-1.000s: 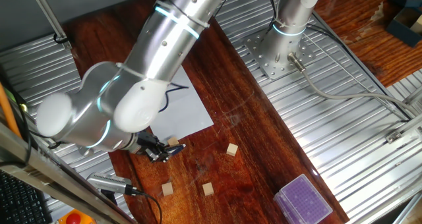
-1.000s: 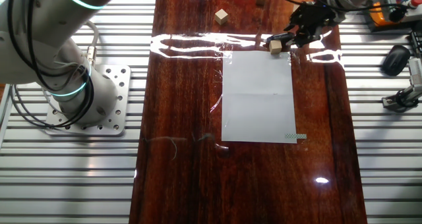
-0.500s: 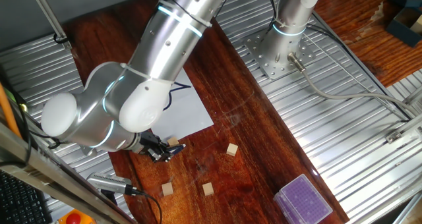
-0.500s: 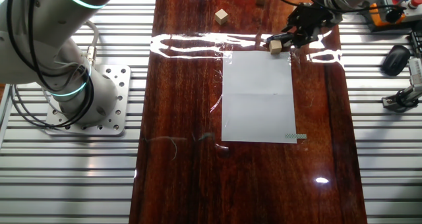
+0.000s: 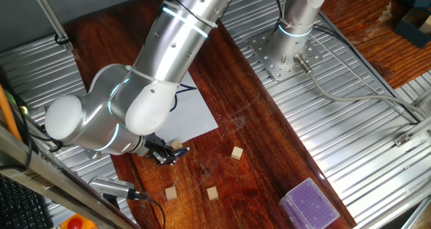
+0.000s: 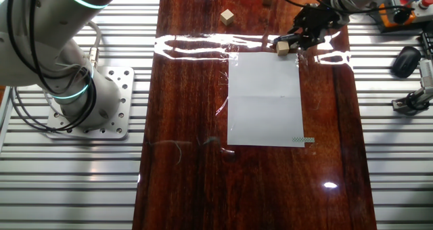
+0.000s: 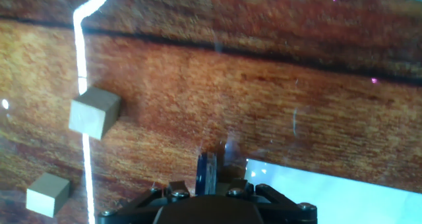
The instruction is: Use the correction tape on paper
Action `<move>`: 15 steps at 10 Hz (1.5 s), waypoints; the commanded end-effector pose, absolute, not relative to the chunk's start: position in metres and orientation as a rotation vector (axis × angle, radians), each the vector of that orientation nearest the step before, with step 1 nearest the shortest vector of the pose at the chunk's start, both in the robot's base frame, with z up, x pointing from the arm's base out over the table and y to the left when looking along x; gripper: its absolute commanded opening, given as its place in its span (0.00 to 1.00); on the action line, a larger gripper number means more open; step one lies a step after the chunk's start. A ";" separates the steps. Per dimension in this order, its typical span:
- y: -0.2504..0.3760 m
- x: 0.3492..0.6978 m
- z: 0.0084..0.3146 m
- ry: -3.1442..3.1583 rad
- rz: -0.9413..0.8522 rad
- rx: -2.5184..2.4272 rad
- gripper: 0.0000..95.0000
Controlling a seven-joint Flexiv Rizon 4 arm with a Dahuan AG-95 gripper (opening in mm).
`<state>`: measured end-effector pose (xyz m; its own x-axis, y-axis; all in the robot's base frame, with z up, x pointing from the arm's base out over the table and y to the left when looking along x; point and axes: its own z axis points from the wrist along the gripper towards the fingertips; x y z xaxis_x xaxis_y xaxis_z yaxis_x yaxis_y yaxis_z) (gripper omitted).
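Observation:
My gripper (image 5: 165,155) is low over the wooden table at the near corner of the white paper (image 5: 192,114). In the hand view it is shut on the dark blue correction tape (image 7: 206,173), which stands edge-on between the jaws, its tip just off the paper's corner (image 7: 316,191). In the other fixed view the gripper (image 6: 301,35) sits at the paper's (image 6: 265,98) far right corner, beside a tan cube (image 6: 282,47). The tape shows small and dark in both fixed views.
Tan wooden cubes (image 5: 177,145) lie near the gripper and further off (image 5: 237,152), (image 5: 212,192); two show in the hand view (image 7: 95,112), (image 7: 47,192). A purple-topped clear box (image 5: 310,205) stands at the table's near end. Ribbed metal surfaces flank the table.
The arm's elbow has shifted slightly to the right. The gripper has stayed at the paper's corner, still shut on the tape.

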<state>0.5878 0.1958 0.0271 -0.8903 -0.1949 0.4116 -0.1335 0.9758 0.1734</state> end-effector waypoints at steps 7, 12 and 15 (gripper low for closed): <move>0.202 0.589 0.021 -2.684 -0.191 0.223 0.40; 0.205 0.588 0.019 -2.682 -0.187 0.226 0.40; 0.206 0.588 0.018 -2.682 -0.183 0.230 0.40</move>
